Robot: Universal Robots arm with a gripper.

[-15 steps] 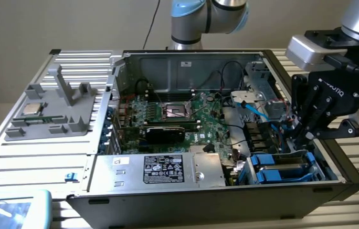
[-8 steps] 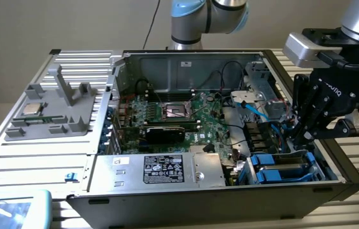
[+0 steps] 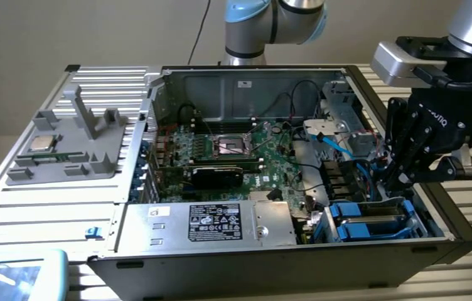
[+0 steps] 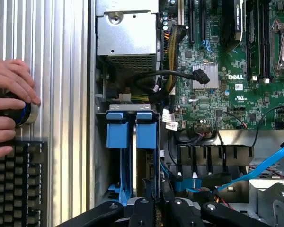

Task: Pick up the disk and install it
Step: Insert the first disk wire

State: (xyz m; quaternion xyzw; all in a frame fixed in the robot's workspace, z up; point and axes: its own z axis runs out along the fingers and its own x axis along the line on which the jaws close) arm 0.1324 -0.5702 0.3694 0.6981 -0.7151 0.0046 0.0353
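Note:
The disk [image 3: 371,221] lies in the drive bay at the case's front corner on the exterior view's right, its blue carrier framing a silver-grey body. In the wrist view its two blue end tabs [image 4: 132,135] stand side by side in the bay, with a thin silver edge running between them toward the fingers. My gripper [image 3: 398,183] hangs just above the bay's back end; its black fingers [image 4: 143,208] stand close together, shut. Whether they pinch the carrier's edge is hidden.
The open computer case [image 3: 437,188] holds a green motherboard [image 3: 245,153], blue cables [image 3: 336,144] and a big silver box with a black label [image 3: 211,222]. A grey fixture [image 3: 68,147] carries a small square chip [image 3: 43,143]. A person's hand [image 4: 9,101] rests on a knob beside a keyboard [image 4: 19,184].

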